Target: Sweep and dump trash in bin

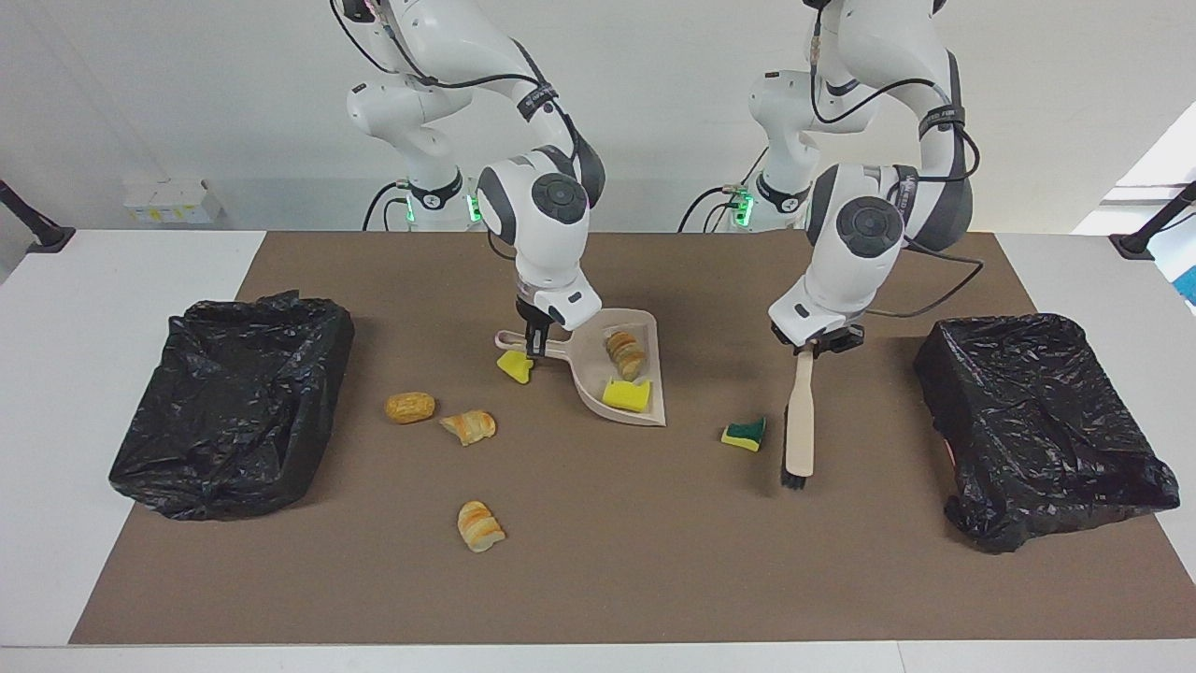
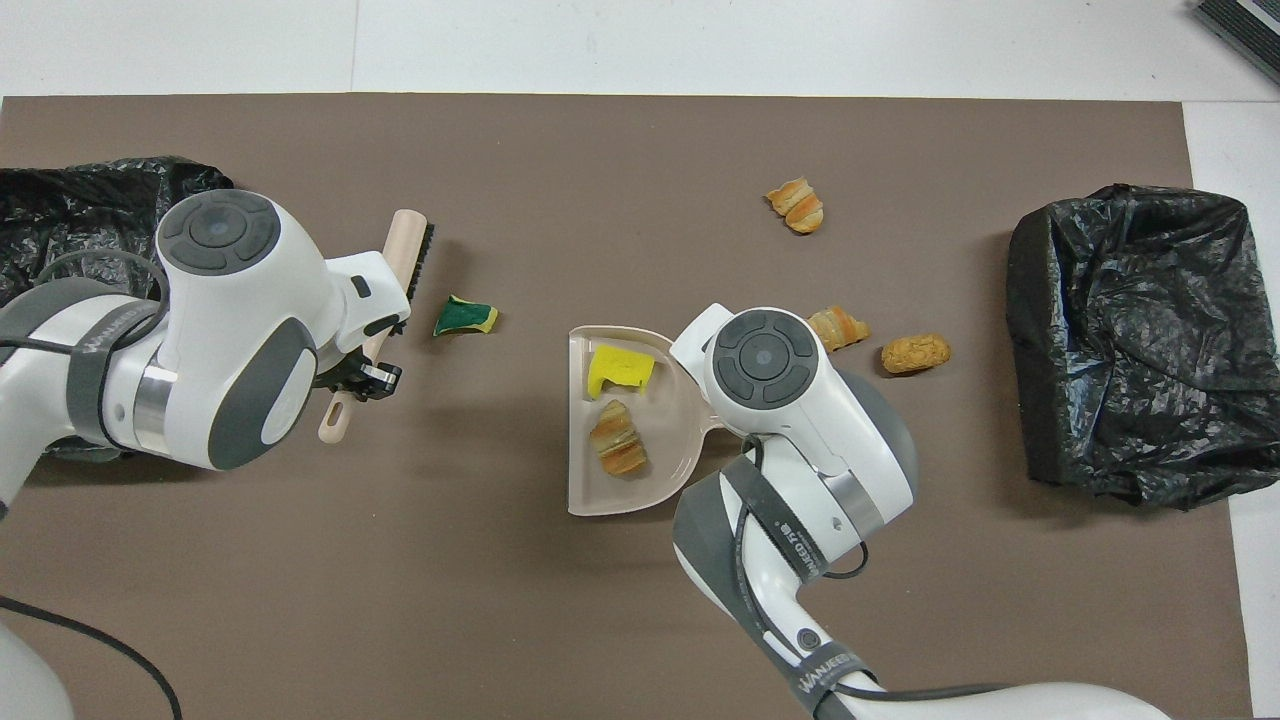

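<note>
Beside the beige plastic dustpan (image 1: 624, 381), toward the left arm's end of the brown mat, lies a green-backed yellow sponge chunk (image 1: 745, 435), with the beige hand brush with black bristles (image 1: 800, 425) hanging just beside it, bristles down near the mat. The left gripper (image 1: 809, 348) is clamped on the brush handle's top. The right gripper (image 1: 535, 343) is closed on the dustpan's thin handle, pan flat on the mat. Two scraps sit in the pan already: a plain yellow sponge block (image 1: 626, 394) and a ridged golden bread-like piece (image 1: 625, 354). A small yellow sponge wedge (image 1: 515, 365) lies touching the pan's handle by the right gripper. Three more bread-like scraps (image 1: 466, 426) lie toward the right arm's end, one of them farthest from the robots. Black-bagged bins (image 1: 1037, 425) stand at both ends.

The scraps look light and soft (sponge will likely skid or tumble rather than roll), so gentle, low strokes with the bristles should push them; none needs gripping. The pan, lightly loaded, should be carried level by its handle.
</note>
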### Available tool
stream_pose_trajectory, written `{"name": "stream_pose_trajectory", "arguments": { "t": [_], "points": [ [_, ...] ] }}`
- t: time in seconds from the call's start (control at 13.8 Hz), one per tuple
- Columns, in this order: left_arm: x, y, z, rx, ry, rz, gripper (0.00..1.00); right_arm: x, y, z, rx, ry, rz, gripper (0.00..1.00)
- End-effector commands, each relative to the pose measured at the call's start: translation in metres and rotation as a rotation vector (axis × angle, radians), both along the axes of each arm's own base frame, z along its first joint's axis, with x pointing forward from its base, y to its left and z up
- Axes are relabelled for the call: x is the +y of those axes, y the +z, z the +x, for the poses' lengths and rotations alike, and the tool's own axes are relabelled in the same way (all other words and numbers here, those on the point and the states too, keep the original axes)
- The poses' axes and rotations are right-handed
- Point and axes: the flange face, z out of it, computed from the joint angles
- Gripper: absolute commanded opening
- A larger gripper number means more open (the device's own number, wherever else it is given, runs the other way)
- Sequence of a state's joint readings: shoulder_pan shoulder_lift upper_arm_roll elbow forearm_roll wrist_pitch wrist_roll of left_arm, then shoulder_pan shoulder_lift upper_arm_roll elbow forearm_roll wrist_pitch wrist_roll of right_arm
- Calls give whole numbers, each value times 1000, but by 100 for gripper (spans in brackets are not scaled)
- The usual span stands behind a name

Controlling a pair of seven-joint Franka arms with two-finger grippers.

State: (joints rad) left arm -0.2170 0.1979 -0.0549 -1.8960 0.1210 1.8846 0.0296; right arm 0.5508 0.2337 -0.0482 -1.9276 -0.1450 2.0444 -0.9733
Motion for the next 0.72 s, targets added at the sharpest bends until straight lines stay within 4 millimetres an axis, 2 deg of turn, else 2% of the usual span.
{"name": "stream_pose_trajectory", "arguments": {
  "t": [0.0,0.14,0.29,0.43,0.65],
  "points": [
    [12,-7,5,39,-80,8,0,1,-5,-1,-24,-18,-6,0],
    [14,-19,-21,95,-142,7,0,1,-4,-1,-25,-20,-6,0],
    [2,-27,-42,119,-169,7,0,1,-4,-1,-24,-20,-6,0],
    [-36,-24,-61,140,-213,-14,0,0,-4,-1,-25,-21,-6,0],
    [-81,-22,-99,171,-241,-46,0,0,-5,-1,-24,-21,-6,0]
  ]
}}
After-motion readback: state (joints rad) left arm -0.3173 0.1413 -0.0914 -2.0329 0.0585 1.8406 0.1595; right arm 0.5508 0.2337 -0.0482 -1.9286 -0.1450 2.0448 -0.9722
